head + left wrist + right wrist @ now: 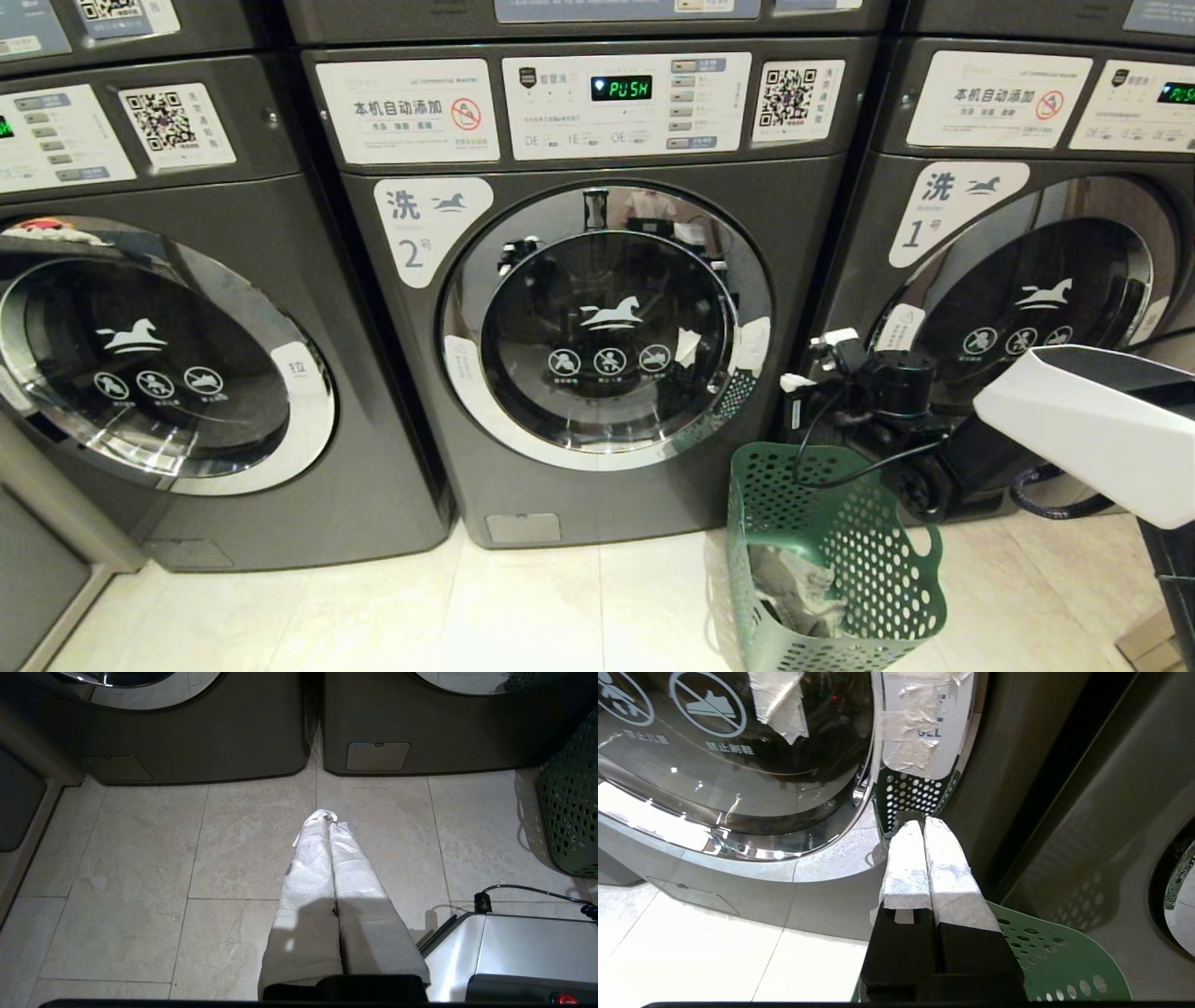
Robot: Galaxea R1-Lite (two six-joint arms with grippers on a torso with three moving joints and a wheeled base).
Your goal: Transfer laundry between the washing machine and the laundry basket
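Note:
The middle washing machine (597,485), marked 2, has its round glass door (607,327) closed. A green perforated laundry basket (840,551) stands on the floor at its lower right, with grey laundry (794,583) in it. My right gripper (810,362) hovers above the basket's rim, beside the right edge of the door, shut and empty. In the right wrist view its white-taped fingers (908,858) are pressed together and point at the door's chrome rim (873,765), with the basket (1055,961) below. My left gripper (327,816) hangs shut and empty over the floor tiles.
Two more washers flank the middle one, on the left (187,373) and on the right (1027,280). The basket's side (570,812) and my silver base (514,952) show in the left wrist view. Pale tiled floor (467,607) stretches in front of the machines.

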